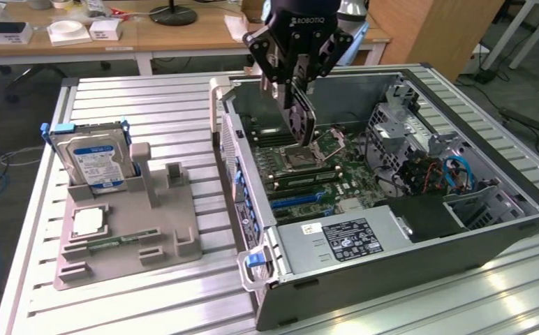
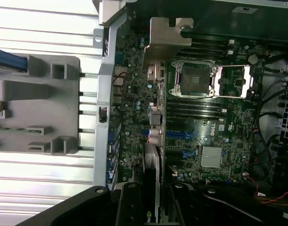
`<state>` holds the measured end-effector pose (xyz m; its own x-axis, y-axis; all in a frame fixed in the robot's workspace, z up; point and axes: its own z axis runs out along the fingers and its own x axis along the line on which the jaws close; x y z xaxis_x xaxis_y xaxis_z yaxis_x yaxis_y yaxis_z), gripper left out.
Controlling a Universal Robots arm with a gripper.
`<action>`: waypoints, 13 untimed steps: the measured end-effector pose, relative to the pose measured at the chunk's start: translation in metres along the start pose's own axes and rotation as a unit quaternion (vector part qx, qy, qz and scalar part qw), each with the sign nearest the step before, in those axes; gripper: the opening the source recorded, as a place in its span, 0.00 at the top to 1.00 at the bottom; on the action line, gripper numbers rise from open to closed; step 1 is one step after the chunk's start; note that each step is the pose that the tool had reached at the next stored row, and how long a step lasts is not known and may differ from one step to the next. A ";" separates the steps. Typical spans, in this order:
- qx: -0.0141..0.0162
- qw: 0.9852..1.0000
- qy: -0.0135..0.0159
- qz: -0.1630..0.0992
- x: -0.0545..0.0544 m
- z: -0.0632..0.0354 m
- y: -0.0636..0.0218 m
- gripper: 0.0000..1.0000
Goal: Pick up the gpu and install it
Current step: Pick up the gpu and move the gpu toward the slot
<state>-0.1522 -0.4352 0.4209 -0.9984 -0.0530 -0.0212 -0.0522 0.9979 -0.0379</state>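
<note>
Your fingers are pinching the gpu between them, so the gripper is gripping the card, which is hanging edge-down straight beneath the fingertips (its silver end bracket is sitting at the end farthest from your grip). Below the card, the motherboard is lying in the open computer case, and the card is hanging over it near the CPU socket. Farther out from the fingers, outside the case, the hard drive is standing in the grey holder.
</note>
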 end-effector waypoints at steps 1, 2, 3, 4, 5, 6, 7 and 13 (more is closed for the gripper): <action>0.000 1.000 0.000 0.000 -0.001 0.0000 0.0000 0.73; 0.000 1.000 0.000 0.000 -0.002 0.0001 -0.0001 0.73; 0.000 1.000 0.000 0.000 -0.003 0.0002 -0.0002 0.73; 0.000 1.000 0.000 0.000 -0.003 0.0002 -0.0002 0.73; 0.000 1.000 0.000 0.000 -0.004 0.0002 -0.0003 0.73; 0.000 1.000 0.000 0.000 -0.005 0.0003 -0.0003 0.73; 0.000 1.000 0.000 0.000 -0.006 0.0003 -0.0003 0.73; 0.000 1.000 0.000 0.000 -0.011 0.0006 -0.0006 0.73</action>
<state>-0.1412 -0.4352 0.4206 -0.9984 -0.0531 -0.0212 -0.0523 0.9979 -0.0378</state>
